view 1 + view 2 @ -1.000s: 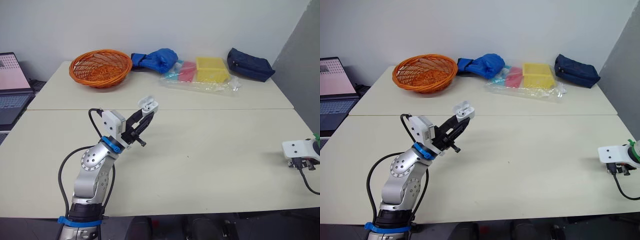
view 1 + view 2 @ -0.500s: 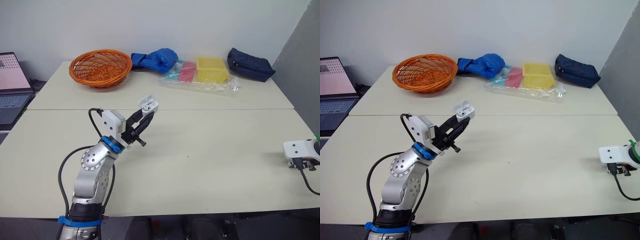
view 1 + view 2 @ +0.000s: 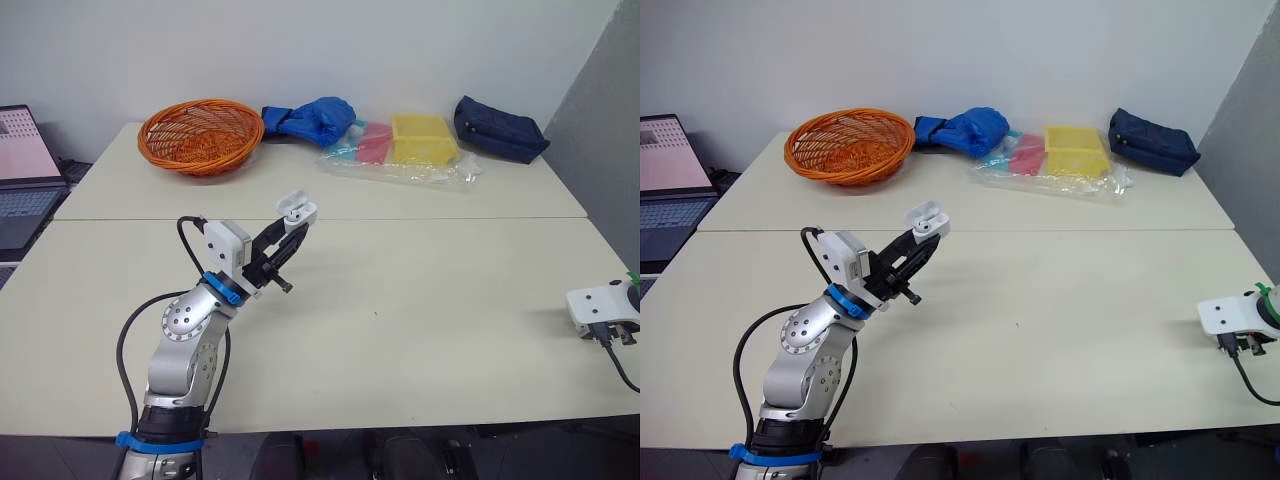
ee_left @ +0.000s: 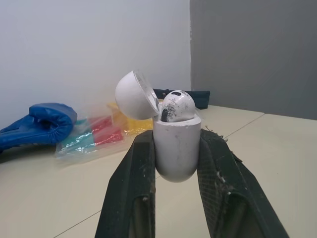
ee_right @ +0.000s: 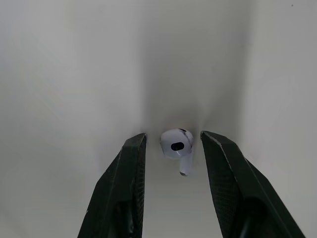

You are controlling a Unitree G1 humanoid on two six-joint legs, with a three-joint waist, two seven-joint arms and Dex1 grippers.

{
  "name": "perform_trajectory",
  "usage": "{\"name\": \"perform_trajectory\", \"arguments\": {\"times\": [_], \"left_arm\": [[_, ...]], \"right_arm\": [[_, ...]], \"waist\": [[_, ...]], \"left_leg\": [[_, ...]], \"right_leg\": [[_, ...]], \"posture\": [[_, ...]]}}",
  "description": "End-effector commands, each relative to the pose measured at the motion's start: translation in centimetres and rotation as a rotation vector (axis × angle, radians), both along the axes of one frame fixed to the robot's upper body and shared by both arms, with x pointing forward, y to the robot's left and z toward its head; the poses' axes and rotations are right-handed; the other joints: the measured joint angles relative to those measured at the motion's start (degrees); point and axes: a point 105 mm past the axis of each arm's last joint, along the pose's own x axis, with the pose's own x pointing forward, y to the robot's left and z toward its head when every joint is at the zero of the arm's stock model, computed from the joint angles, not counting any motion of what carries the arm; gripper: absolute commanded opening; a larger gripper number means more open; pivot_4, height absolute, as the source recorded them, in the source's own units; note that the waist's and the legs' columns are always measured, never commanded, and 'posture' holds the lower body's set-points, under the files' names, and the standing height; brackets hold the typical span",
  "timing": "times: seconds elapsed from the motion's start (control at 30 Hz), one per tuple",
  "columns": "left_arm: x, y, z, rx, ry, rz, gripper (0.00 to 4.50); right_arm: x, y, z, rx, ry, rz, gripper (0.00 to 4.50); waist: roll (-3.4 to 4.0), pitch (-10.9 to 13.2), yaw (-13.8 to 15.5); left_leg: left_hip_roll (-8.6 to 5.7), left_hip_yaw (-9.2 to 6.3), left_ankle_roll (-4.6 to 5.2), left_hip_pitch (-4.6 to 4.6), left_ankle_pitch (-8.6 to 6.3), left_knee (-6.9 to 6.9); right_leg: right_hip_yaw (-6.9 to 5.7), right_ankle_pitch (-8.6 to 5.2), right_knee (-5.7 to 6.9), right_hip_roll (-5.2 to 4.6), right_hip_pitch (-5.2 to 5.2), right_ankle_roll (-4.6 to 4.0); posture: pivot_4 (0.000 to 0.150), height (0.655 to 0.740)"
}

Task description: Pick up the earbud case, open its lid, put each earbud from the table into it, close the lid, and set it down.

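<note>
Since a second ago the right arm has slipped a little outward and nearer the robot at the right edge of the tabletop; the left arm and its load sit as they did.

The left gripper has its jaws clamped on the white earbud case, held up off the tabletop over its left half; the case's long axis runs along the jaws, mouth pointing up and away toward the far side; the lid is swung open and tipped back, on the robot's left of the body in the head views; a seated earbud stands in the mouth, its rounded head showing dark scuffs.

The right gripper is low over the tabletop with its jaws apart, one on each side of a loose earbud that lies on the surface; a narrow gap shows on both sides; the stem points back toward the wrist.

Along the far side lie an orange wicker basket, a blue boxing glove, a clear plastic bag of yellow, red and teal packs and a navy pouch; an open laptop stands off the left end, its screen text too small to read.
</note>
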Motion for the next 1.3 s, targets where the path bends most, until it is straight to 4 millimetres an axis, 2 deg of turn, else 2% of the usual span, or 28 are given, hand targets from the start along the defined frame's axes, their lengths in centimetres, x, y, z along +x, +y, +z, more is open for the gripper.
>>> {"name": "perform_trajectory", "arguments": {"times": [0.03,0.13,0.23,0.3,0.33,0.47,0.57,0.63,0.7,0.73,0.77,0.83,0.9,0.93,1.0,1.1,1.3], "left_arm": [[-0.2,-0.1,1.2,-0.007,-0.050,-0.004,0.78],[-0.2,0.0,1.2,-0.006,-0.049,-0.003,0.78],[-0.2,-0.1,1.2,-0.006,-0.049,-0.003,0.78],[-0.2,-0.1,1.2,-0.006,-0.050,-0.004,0.78],[-0.2,-0.1,1.2,-0.006,-0.050,-0.005,0.78],[-0.2,-0.2,1.3,-0.005,-0.052,-0.010,0.78],[-0.1,-0.2,1.3,-0.003,-0.052,-0.013,0.78],[-0.1,-0.1,1.2,-0.002,-0.052,-0.015,0.78],[-0.1,-0.1,1.2,0.000,-0.052,-0.017,0.78],[0.0,-0.1,1.2,0.001,-0.053,-0.018,0.78],[0.0,-0.1,1.2,0.002,-0.053,-0.018,0.78],[0.3,-0.3,1.4,0.001,-0.056,-0.023,0.78],[0.5,-0.4,1.5,-0.004,-0.058,-0.027,0.78],[0.6,-0.5,1.6,-0.009,-0.058,-0.030,0.78],[0.8,-0.5,1.7,-0.027,-0.053,-0.032,0.78],[0.9,-0.9,1.7,-0.035,-0.048,-0.049,0.78],[1.0,-1.2,2.1,-0.029,-0.054,-0.080,0.78]], "right_arm": [[-0.2,-0.4,-0.3,-0.006,0.012,-0.027,1.78],[-0.1,-0.3,-0.5,0.004,0.010,-0.030,1.78],[0.1,-0.2,-0.5,0.007,-0.002,-0.033,1.19],[0.2,-0.2,-0.4,0.012,-0.007,-0.040,0.52],[0.2,-0.2,-0.4,0.013,-0.009,-0.041,0.40],[0.4,0.0,-0.2,0.027,-0.023,-0.042,0.41],[0.7,1.1,0.2,0.100,-0.016,-0.042,0.41],[0.4,3.1,0.6,0.213,0.036,-0.043,0.41],[0.8,6.2,1.2,0.368,0.042,-0.056,0.41],[2.0,9.7,2.5,0.531,0.002,-0.071,0.41],[2.4,12.3,3.6,0.648,-0.006,-0.081,0.41],[5.1,22.1,10.2,1.178,-0.137,-0.092,0.41],[4.8,27.0,14.7,1.433,-0.164,-0.073,0.41],[4.3,28.4,16.2,1.512,-0.164,-0.060,0.41],[3.7,30.4,18.1,1.619,-0.187,-0.052,0.41],[3.1,32.7,19.3,1.738,-0.190,-0.070,0.41],[4.2,34.6,19.0,1.754,-0.284,-0.081,0.41]], "waist": [[0.00,0.0,0.0],[-0.01,0.0,0.0],[-0.08,0.0,-0.1],[-0.12,-0.1,-0.1],[-0.12,-0.1,-0.1],[-0.12,-0.1,-0.2],[-0.12,-0.1,-0.2],[-0.13,-0.1,-0.2],[-0.13,-0.1,-0.4],[-0.12,-0.1,-0.6],[-0.12,-0.1,-0.9],[-0.17,0.0,-2.2],[0.16,0.2,-3.1],[0.28,0.2,-2.9],[0.35,0.2,-1.6],[0.10,0.0,0.1],[0.11,0.0,0.2]], "left_leg": [[-0.01,0.03,0.00,0.01,0.00,0.01],[0.00,0.05,0.00,0.02,0.00,0.01],[0.01,0.06,0.00,0.02,0.00,0.00],[0.01,0.10,0.00,0.04,0.00,0.01],[0.01,0.13,0.00,0.06,0.00,0.01],[0.01,0.27,0.00,0.15,0.00,0.00],[0.02,0.34,0.00,0.17,0.00,-0.01],[0.02,0.39,0.00,0.19,0.00,-0.03],[0.07,0.38,0.00,0.23,0.00,-0.10],[0.12,0.39,0.00,0.27,0.00,-0.11],[0.13,0.38,0.00,0.28,0.00,-0.16],[0.21,0.24,-0.01,0.41,-0.01,-0.21],[0.21,-0.11,-0.02,0.39,-0.01,-0.21],[0.04,-0.41,-0.07,0.48,0.03,-0.22],[0.03,-0.52,-0.24,0.06,0.14,-0.19],[0.14,-0.73,-0.25,-0.38,0.12,-0.13],[-0.02,-0.56,-0.21,-1.34,0.09,0.00]], "right_leg": [[0.02,0.00,0.00,-0.01,0.00,0.00],[0.03,0.01,0.00,-0.01,0.00,0.00],[0.04,0.01,0.00,-0.01,0.00,0.00],[0.07,0.01,0.00,-0.01,0.00,0.00],[0.10,0.02,0.00,-0.01,0.01,0.01],[0.21,0.03,0.01,-0.02,0.02,0.00],[0.27,0.03,0.00,-0.02,0.02,0.01],[0.34,0.04,0.01,-0.01,0.00,0.02],[0.60,0.22,0.03,0.06,0.00,0.33],[0.65,0.23,0.05,0.12,0.00,0.35],[0.67,0.22,0.08,0.12,-0.02,0.35],[0.79,0.25,0.17,0.11,-0.03,0.32],[0.98,0.44,0.28,0.22,-0.04,0.15],[0.94,0.48,0.37,0.26,-0.14,0.19],[0.58,0.47,0.44,0.52,-0.40,0.18],[-0.11,0.36,0.01,0.49,-0.38,0.02],[-0.11,0.51,-0.07,0.04,-1.15,0.20]], "posture": [[0.150,0.7400],[0.150,0.7400],[0.150,0.7400],[0.150,0.7400],[0.150,0.7400],[0.150,0.7400],[0.150,0.7400],[0.150,0.7400],[0.150,0.7400],[0.150,0.7400],[0.150,0.7400],[0.150,0.7400],[0.150,0.7400],[0.150,0.7400],[0.150,0.7400],[0.150,0.7400],[0.150,0.7400]]}}
